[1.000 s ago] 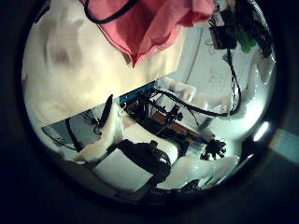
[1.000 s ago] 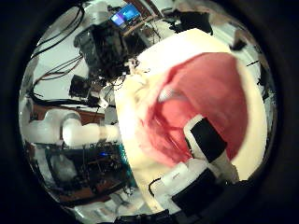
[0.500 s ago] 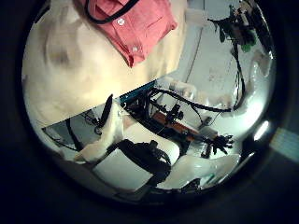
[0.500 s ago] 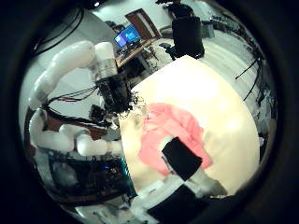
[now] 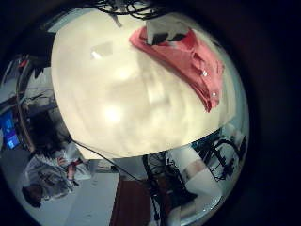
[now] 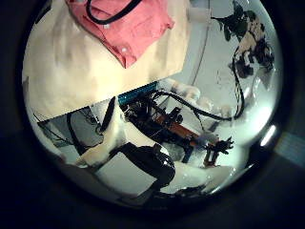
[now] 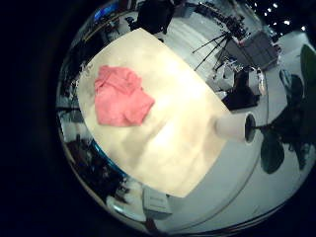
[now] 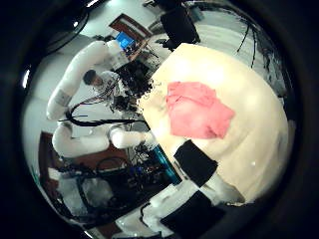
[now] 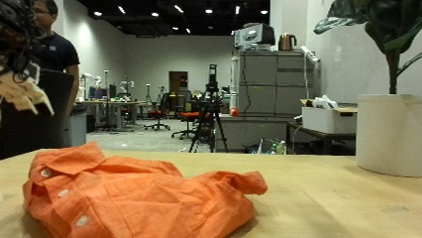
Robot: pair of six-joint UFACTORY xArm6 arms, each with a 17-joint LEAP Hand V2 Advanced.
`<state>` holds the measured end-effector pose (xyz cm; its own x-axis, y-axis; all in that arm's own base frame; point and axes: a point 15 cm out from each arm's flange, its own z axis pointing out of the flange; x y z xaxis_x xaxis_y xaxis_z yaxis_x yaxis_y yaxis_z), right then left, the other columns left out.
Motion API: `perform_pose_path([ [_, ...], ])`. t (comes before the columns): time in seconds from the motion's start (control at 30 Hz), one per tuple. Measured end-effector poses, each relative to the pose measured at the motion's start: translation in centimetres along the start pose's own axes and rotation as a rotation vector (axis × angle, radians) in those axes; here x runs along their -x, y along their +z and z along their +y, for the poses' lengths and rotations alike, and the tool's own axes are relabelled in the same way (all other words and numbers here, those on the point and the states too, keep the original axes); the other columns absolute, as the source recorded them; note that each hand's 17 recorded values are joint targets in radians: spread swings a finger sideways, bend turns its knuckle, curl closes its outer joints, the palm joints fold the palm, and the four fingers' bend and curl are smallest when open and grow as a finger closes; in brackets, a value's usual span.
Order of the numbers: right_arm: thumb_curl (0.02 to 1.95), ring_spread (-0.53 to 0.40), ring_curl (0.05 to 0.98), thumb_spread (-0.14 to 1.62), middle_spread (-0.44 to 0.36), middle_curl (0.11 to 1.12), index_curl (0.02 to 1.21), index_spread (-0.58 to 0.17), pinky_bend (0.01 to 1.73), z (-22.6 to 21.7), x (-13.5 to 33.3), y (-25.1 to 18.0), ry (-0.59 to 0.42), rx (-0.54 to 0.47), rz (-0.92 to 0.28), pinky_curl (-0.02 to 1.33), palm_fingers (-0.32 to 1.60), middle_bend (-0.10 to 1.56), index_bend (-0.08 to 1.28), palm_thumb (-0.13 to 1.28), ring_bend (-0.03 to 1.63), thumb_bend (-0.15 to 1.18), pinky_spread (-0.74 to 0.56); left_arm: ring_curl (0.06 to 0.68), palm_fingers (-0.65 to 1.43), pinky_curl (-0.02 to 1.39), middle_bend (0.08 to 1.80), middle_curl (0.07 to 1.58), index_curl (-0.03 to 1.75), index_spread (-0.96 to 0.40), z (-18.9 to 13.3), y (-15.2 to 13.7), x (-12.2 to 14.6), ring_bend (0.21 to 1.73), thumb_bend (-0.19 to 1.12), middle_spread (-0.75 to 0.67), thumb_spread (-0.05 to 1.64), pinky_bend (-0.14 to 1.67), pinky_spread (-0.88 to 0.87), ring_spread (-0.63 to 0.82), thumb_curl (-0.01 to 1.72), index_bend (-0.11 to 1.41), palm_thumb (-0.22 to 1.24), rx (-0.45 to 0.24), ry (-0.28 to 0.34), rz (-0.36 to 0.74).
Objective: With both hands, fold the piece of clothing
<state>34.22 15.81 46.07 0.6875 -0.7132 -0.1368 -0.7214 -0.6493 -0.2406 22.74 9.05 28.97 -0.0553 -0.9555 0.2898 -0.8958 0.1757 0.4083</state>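
Both hands have drawn back from the crumpled orange buttoned garment (image 9: 132, 198), which lies free on the pale wooden table (image 9: 343, 203). Right hand's fingers (image 8: 204, 164) hang relaxed, well clear above it. Left hand (image 6: 124, 157): finger state cannot be told.

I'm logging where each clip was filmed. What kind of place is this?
Probably a robotics lab or workshop: an orange shirt lies on a light table, with tripods, office chairs and metal cabinets behind.

I can read no text, label, number or sign anywhere around my fingers. The crumpled orange garment (image 9: 132, 196) on the table (image 9: 343, 198) below my hands carries no legible print, and the white pot (image 9: 390, 134) at the table's far edge is plain. The lit screens in the room beyond are too small to read.
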Motion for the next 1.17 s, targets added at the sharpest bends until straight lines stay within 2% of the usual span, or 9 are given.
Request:
perform_pose_path([
  [0.07, 0.42, 0.291, 0.256, 1.26, 0.067, 0.30, 0.35, -0.378, 0.31, 2.6, -0.2, 0.4, 0.049, 0.011, 0.000, 0.37, 0.12, 0.18, 0.19, 0.57, 0.27, -0.02, 0.48, 0.216, -0.04, 0.32, 0.18, 0.25, 0.28, 0.08, 1.0, -0.6, -1.5, 0.37, -0.02, 0.39, 1.11, 0.23, 0.52, 0.59, 0.38, 0.16, 0.53, 0.007, -0.006, -0.011],
  [0.33, 0.40, 0.288, 0.254, 1.27, 0.046, 0.28, 0.35, -0.368, 0.30, 8.7, -0.2, 1.0, 0.178, 0.083, -0.023, 0.35, 0.15, 0.17, 0.19, 0.55, 0.26, -0.02, 0.48, 0.216, 0.00, 0.32, 0.19, 0.26, 0.28, 0.08, 2.5, -3.0, -6.9, 0.36, -0.02, 0.37, 1.12, 0.24, 0.52, 0.58, 0.38, 0.17, 0.52, -0.093, -0.018, -0.147],
  [0.43, 0.39, 0.291, 0.253, 1.27, 0.034, 0.27, 0.35, -0.361, 0.29, 10.3, -0.4, 1.0, 0.223, 0.128, -0.033, 0.35, 0.15, 0.17, 0.20, 0.52, 0.25, -0.02, 0.48, 0.216, 0.00, 0.32, 0.19, 0.27, 0.29, 0.08, 3.4, -3.3, -7.5, 0.36, -0.02, 0.36, 1.11, 0.24, 0.52, 0.58, 0.37, 0.17, 0.51, -0.110, -0.019, -0.172],
  [0.6, 0.37, 0.295, 0.251, 1.28, 0.037, 0.27, 0.35, -0.351, 0.28, 11.8, -0.2, 0.8, 0.259, 0.178, -0.056, 0.34, 0.15, 0.17, 0.19, 0.51, 0.25, -0.02, 0.47, 0.217, 0.00, 0.32, 0.19, 0.28, 0.29, 0.08, 3.8, -2.7, -8.8, 0.36, -0.02, 0.36, 1.11, 0.24, 0.52, 0.58, 0.37, 0.17, 0.52, -0.088, -0.005, -0.182],
  [0.8, 0.34, 0.289, 0.247, 1.30, 0.078, 0.26, 0.36, -0.344, 0.25, 13.7, 0.5, 0.3, 0.288, 0.236, -0.080, 0.33, 0.15, 0.17, 0.20, 0.47, 0.23, -0.02, 0.46, 0.217, 0.00, 0.32, 0.19, 0.29, 0.30, 0.08, 4.4, -2.3, -9.7, 0.36, -0.02, 0.35, 1.11, 0.24, 0.52, 0.57, 0.38, 0.17, 0.52, -0.082, -0.012, -0.183],
  [1.07, 0.30, 0.281, 0.244, 1.33, 0.080, 0.26, 0.36, -0.344, 0.23, 14.6, -0.8, 0.9, 0.310, 0.283, -0.054, 0.32, 0.16, 0.17, 0.19, 0.47, 0.20, -0.01, 0.44, 0.219, 0.00, 0.32, 0.19, 0.29, 0.30, 0.08, 5.4, -1.7, -9.3, 0.36, -0.02, 0.36, 1.10, 0.24, 0.52, 0.57, 0.38, 0.17, 0.53, -0.038, -0.036, -0.187],
  [1.17, 0.29, 0.278, 0.243, 1.34, 0.088, 0.26, 0.36, -0.344, 0.23, 14.4, -0.5, 1.2, 0.305, 0.310, -0.059, 0.32, 0.16, 0.18, 0.19, 0.46, 0.19, -0.01, 0.44, 0.219, 0.00, 0.32, 0.19, 0.29, 0.31, 0.08, 5.7, -1.8, -9.3, 0.36, -0.02, 0.35, 1.10, 0.24, 0.52, 0.57, 0.38, 0.17, 0.53, -0.052, -0.039, -0.186],
])
